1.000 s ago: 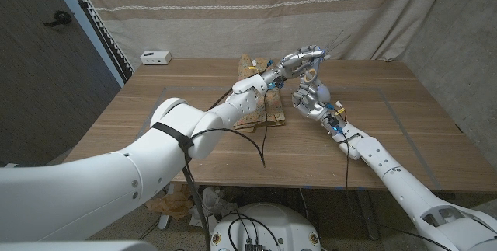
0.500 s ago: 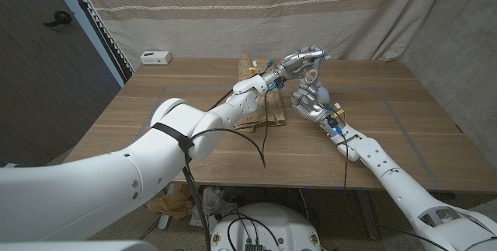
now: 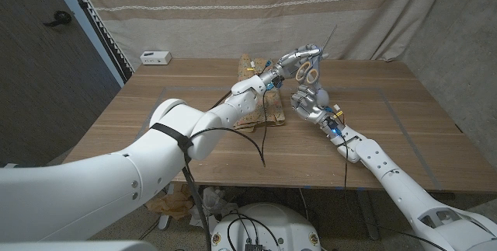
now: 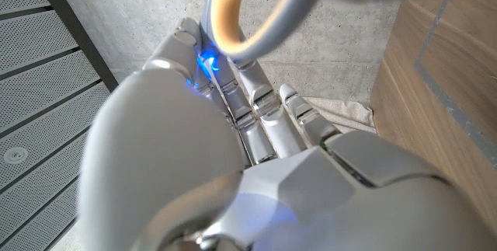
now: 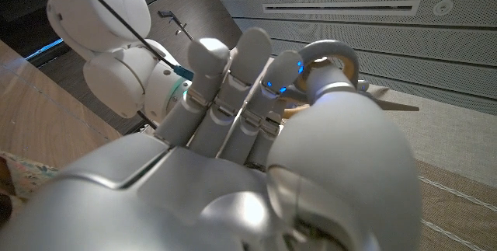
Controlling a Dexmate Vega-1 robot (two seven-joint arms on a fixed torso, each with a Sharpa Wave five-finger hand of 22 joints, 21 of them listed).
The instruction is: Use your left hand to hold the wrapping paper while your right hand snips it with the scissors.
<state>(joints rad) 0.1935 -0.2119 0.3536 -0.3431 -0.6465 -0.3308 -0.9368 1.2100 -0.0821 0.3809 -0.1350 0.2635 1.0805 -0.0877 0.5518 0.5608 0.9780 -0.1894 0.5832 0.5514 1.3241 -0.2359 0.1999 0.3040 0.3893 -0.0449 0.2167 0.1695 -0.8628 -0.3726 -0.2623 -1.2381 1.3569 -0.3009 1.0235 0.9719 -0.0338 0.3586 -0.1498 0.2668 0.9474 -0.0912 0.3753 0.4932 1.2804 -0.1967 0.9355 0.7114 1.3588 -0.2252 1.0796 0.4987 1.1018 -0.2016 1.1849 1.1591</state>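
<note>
**Wooden table, scissors held aloft in the left hand**

From the head view we see the left hand [image 3: 299,62] raised above the far middle of the wooden table [image 3: 155,119], gripping the scissors [image 3: 312,63]: their pale loop handles sit against its fingers and the thin blades point up and away toward the curtain [image 3: 256,10]. Just below and near it, our right hand [image 3: 307,100] hangs with fingers reaching up toward the scissors; whether it touches them we cannot tell, and it holds nothing that we can see. The wrapping paper [image 3: 260,103] lies on the table under the left forearm, a patterned sheet near the far edge. A small white box [image 3: 155,57] sits at the far left corner of the table.

From the left wrist view we see the palm side of the left hand [image 4: 233,142] close up, and a cream-lined scissor loop [image 4: 248,18] in front of its fingertips.

From the right wrist view we see the palm side of the right hand [image 5: 256,165], fingers curled in together, with a scissor loop [image 5: 330,61] just past them and the left arm [image 5: 116,41] beyond.
</note>
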